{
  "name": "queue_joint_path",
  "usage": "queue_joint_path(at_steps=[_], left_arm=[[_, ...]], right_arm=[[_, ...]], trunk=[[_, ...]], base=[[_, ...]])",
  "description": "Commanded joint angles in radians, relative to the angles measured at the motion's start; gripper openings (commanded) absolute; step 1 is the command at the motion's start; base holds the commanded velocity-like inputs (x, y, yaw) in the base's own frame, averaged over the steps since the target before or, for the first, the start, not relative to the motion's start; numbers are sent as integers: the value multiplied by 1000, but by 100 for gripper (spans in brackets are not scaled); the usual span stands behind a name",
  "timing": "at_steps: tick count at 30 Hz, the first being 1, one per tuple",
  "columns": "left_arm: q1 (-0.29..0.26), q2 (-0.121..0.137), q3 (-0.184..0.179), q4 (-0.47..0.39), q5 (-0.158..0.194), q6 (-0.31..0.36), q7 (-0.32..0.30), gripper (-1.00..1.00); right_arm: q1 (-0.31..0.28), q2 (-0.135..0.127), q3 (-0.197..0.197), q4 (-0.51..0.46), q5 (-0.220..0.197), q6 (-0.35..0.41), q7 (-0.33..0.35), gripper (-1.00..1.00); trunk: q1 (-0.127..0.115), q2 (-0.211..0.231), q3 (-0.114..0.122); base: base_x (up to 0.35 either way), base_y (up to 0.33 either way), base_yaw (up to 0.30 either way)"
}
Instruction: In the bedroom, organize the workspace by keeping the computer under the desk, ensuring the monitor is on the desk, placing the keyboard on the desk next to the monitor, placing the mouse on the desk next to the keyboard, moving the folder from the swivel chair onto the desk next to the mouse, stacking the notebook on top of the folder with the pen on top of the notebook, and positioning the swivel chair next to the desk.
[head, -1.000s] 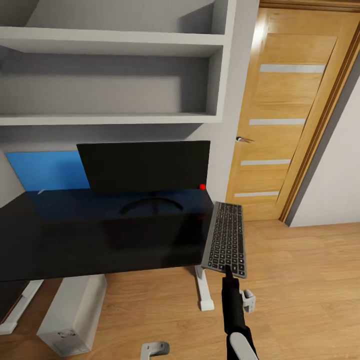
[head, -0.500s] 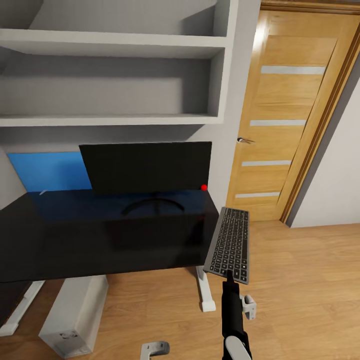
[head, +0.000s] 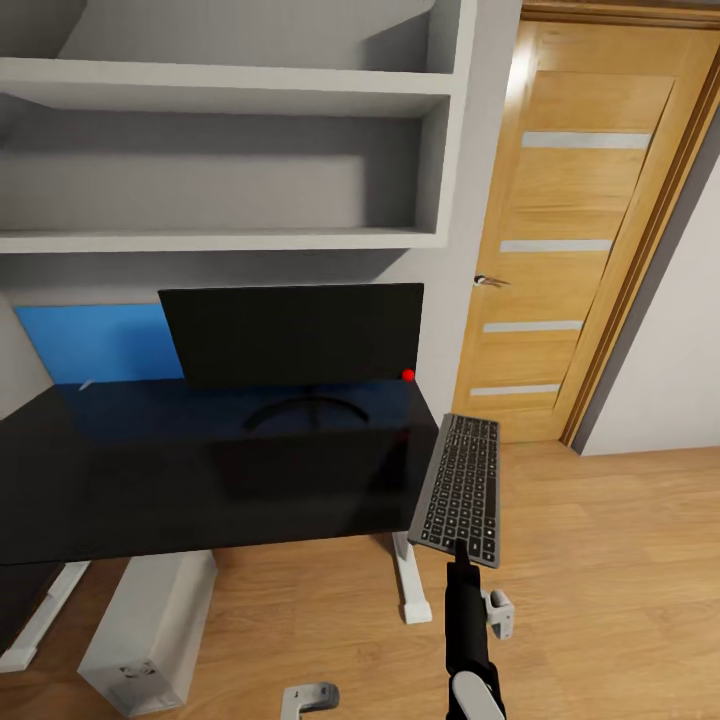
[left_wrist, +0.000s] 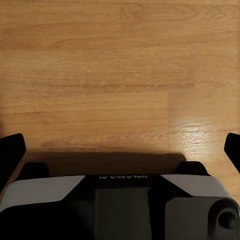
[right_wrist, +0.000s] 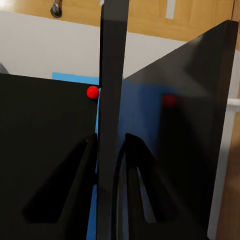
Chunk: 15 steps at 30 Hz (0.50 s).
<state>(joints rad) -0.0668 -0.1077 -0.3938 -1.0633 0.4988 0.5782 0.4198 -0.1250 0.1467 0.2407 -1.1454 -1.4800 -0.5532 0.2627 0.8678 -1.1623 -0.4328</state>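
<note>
The slim grey keyboard hangs in the air just off the right end of the glossy black desk, about level with its top. My right gripper is shut on the keyboard's near short edge. In the right wrist view the keyboard stands edge-on between the two fingers. The wide black monitor with its red dot stands on the desk in front of the blue back panel. Under the desk's left part stands the pale grey computer. My left gripper is open over bare wood floor.
Grey wall shelves run above the desk. A wooden door is in the wall to the right. The desk's white leg and foot stand just below the keyboard. Light wood floor spreads to the right.
The whole view has shifted slightly. The keyboard has turned a little in my right gripper and sits a touch further right; over the last half second nothing visibly moved.
</note>
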Motion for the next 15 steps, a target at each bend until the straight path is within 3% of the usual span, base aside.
queue_joint_path(at_steps=[1, 9, 15], left_arm=[[-1, 0, -2, -1, 11, 2, 10, 100], [-1, 0, -2, -1, 11, 2, 10, 100], [-1, 0, -2, -1, 11, 2, 10, 100]], right_arm=[[-1, -1, 1, -2, -13, -2, 7, -100], [-1, -1, 0, -1, -14, -2, 7, -100], [-1, -1, 0, 0, -15, -2, 6, -100]], trunk=[[0, -1, -1], [0, -1, -1], [0, -1, -1]], base=[[16, 86, 0], [17, 60, 0], [1, 149, 0]])
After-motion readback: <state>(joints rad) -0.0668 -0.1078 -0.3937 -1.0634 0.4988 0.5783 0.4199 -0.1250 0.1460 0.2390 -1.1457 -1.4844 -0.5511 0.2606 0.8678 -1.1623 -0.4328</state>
